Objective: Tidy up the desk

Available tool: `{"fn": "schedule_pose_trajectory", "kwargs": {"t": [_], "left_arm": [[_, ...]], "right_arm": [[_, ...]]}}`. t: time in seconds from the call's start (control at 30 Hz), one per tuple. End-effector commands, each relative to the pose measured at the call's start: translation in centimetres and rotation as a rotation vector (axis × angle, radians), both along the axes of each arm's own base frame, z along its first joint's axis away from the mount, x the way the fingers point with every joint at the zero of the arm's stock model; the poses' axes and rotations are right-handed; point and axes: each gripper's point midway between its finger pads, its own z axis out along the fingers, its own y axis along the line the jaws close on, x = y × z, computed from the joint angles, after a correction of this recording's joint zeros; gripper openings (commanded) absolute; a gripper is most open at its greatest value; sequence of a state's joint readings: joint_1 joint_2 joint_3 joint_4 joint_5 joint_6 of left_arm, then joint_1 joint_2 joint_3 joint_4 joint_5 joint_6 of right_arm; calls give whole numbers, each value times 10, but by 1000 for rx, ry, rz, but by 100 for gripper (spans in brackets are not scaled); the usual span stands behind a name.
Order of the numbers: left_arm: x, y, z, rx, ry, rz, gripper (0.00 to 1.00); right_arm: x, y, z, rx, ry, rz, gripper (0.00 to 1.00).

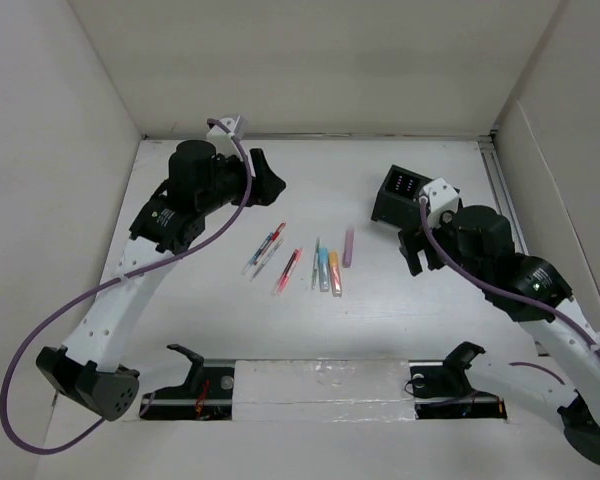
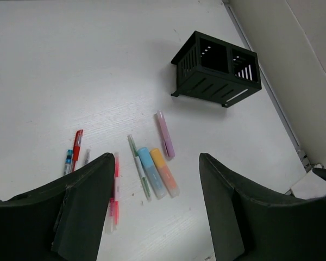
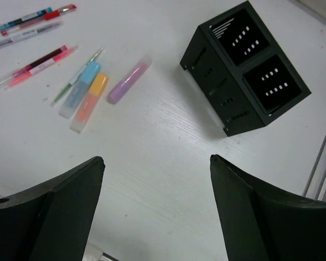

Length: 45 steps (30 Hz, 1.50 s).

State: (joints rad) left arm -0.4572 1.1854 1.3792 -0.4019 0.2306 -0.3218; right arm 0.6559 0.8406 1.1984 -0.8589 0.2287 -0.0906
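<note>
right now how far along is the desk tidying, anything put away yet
Not started, by the look of it. Done: nothing visible; both compartments of the black box look empty. In hand: nothing; the left gripper and right gripper are open and empty above the desk. Left: every item, including the purple highlighter, orange highlighter, blue highlighter and thin pens, lies loose on the white surface.

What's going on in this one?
Nothing is held. Both arms hover over the desk, with the left tool and the right tool open and empty. Several pens and highlighters lie loose mid-desk. The black two-compartment box stands toward the far right with nothing visible inside.
</note>
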Motion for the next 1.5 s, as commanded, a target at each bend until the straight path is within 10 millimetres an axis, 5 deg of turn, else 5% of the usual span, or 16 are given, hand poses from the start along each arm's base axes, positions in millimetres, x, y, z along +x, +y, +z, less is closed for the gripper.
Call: {"fn": "schedule_pose_trajectory", "kwargs": {"t": [0.0, 0.1, 0.13, 0.2, 0.23, 0.3, 0.37, 0.4, 0.43, 0.53, 0.57, 0.67, 0.87, 1.23, 1.47], "left_arm": [[-8, 3, 11, -38, -21, 12, 60], [-9, 3, 10, -40, -14, 6, 59], [-12, 3, 11, -45, -18, 5, 58], [-13, 3, 12, -54, -25, 2, 54], [-15, 4, 9, -55, -22, 2, 50], [-17, 3, 6, -56, -18, -11, 19], [-19, 2, -2, -46, 3, -15, 0], [-20, 3, -5, -44, 14, -14, 0], [-21, 3, -11, -38, 26, -14, 0], [-25, 8, -24, -14, 50, -1, 4], [-26, 10, -28, -8, 59, 3, 20], [-30, 14, -40, 10, 81, 15, 33], [-35, 16, -53, 11, 103, 17, 36], [-47, 11, -58, -13, 105, -37, 43], [-51, 9, -56, -23, 99, -56, 43]], "right_arm": [[1, 1, -6, 31, 3, -25, 84], [3, 4, -20, 27, 26, -26, 52], [5, 6, -20, 34, 23, -31, 16], [6, 7, -30, 27, 36, -33, 0], [9, 10, -31, 37, 34, -30, 0], [12, 15, -48, 23, 67, -24, 0], [18, 25, -57, 31, 82, -15, 0], [21, 27, -62, 27, 89, -22, 3], [23, 32, -70, 23, 93, -17, 21], [30, 48, -92, 22, 138, -17, 49], [31, 55, -97, 18, 147, 1, 50], [39, 77, -115, -5, 179, 34, 55], [78, 91, -146, -114, 215, -41, 66], [168, 113, -181, -68, 233, -193, 67], [193, 120, -207, -11, 270, -258, 61]]}}
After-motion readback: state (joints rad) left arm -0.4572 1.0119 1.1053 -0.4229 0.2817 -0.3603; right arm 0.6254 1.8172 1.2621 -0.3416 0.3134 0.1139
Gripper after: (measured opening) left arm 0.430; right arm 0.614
